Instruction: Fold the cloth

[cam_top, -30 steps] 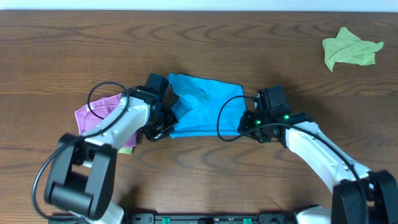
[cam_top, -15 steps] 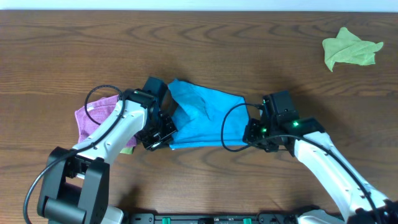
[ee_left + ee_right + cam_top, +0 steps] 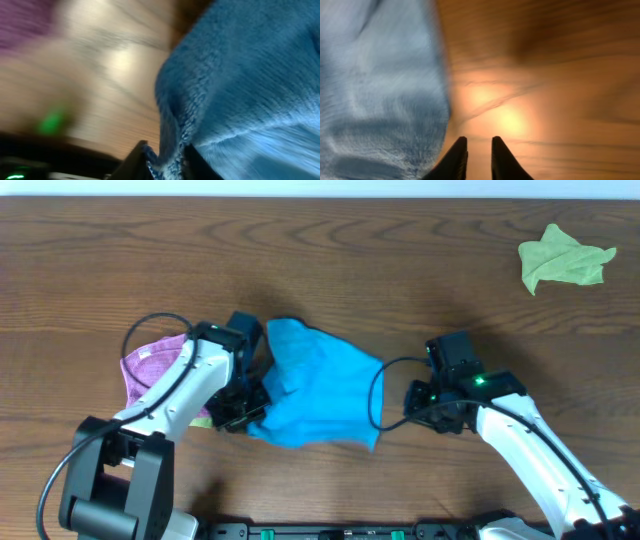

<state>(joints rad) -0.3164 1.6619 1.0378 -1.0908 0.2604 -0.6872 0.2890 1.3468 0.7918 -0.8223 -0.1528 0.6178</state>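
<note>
Purple cloth (image 3: 150, 366), lime-green cloth (image 3: 565, 258)

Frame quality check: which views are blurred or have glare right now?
Overhead: sharp and evenly lit, the cloth crisp. Left wrist: the table and the purple cloth are smeared by blur; only the cloth fibres by the left gripper are fairly sharp. Right wrist: streaky blur throughout, with a bright glare patch on the table above the right gripper.

Overhead: the left arm (image 3: 190, 375) covers one edge of the purple cloth (image 3: 150, 365). Left wrist view: motion-blurred, with the left fingers (image 3: 134, 165) and the cloth (image 3: 240, 90) cut by the frame edges. Right wrist view: the right fingers (image 3: 456, 160) are cut by the lower edge, their closure indeterminate, and the counter (image 3: 545, 75) grain is smeared.
</note>
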